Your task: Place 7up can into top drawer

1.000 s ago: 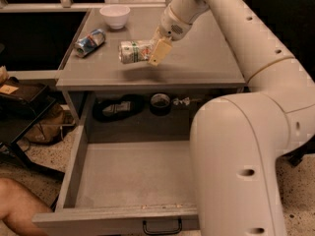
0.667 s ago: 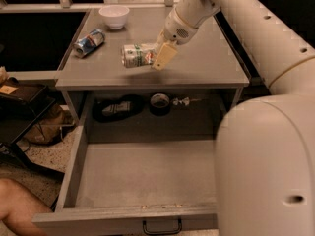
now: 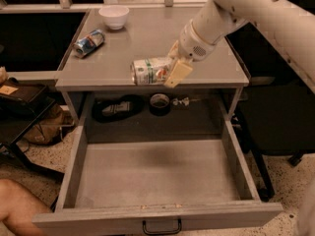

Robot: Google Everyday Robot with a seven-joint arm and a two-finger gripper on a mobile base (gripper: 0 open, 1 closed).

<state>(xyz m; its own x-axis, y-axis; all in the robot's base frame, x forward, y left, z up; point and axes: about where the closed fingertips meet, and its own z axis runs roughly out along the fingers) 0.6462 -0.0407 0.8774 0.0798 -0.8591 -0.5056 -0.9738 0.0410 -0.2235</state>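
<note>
We see gripper [image 3: 173, 66] clamped on 7up can [image 3: 149, 71], can held sideways above front edge of tabletop [image 3: 147, 38]; top drawer [image 3: 157, 216] open below.

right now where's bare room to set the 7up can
The top drawer floor is bare at the front and middle. The tabletop is bare between blue can, bowl and the claw gripping the 7up can above its front edge; back-left is crowded.
</note>
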